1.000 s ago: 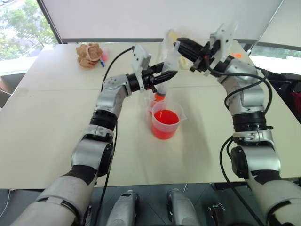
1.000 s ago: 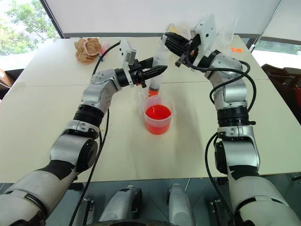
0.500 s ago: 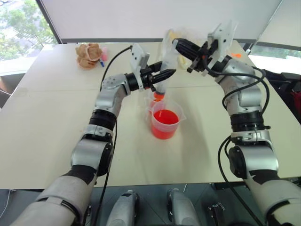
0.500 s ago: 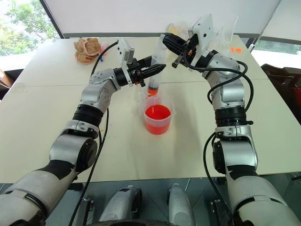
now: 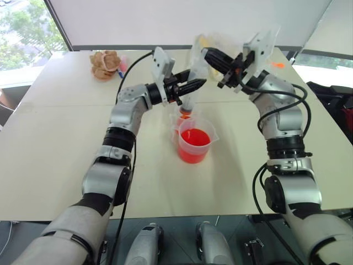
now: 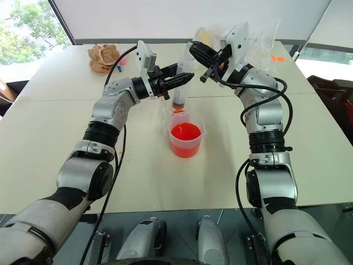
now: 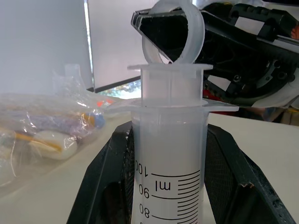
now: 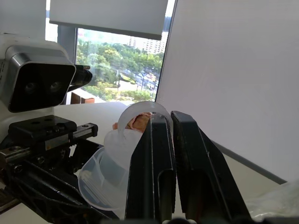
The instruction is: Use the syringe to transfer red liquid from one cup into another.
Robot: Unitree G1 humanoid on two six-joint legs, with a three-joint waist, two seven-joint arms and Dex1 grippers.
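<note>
A: Where is the syringe [image 6: 182,88] now?

B: Upright, just behind the big measuring cup [image 6: 186,139]. Its orange tip points down to the small cup [image 5: 177,122], which touches the big cup's far side. The left gripper [image 6: 175,80] has its jaws closed around the barrel. The right gripper [image 5: 212,54] has its fingers pressed together, with one finger through the plunger ring [image 7: 173,32], which sits just above the barrel.

A: And the red liquid [image 6: 185,131]?

B: Mostly in the big cup. I cannot tell how much is in the small one.

A: What matters for this step?

B: I think the left hand must hold the barrel vertical, while the right moves the plunger straight along its axis, slowly, so nothing sprays.
</note>
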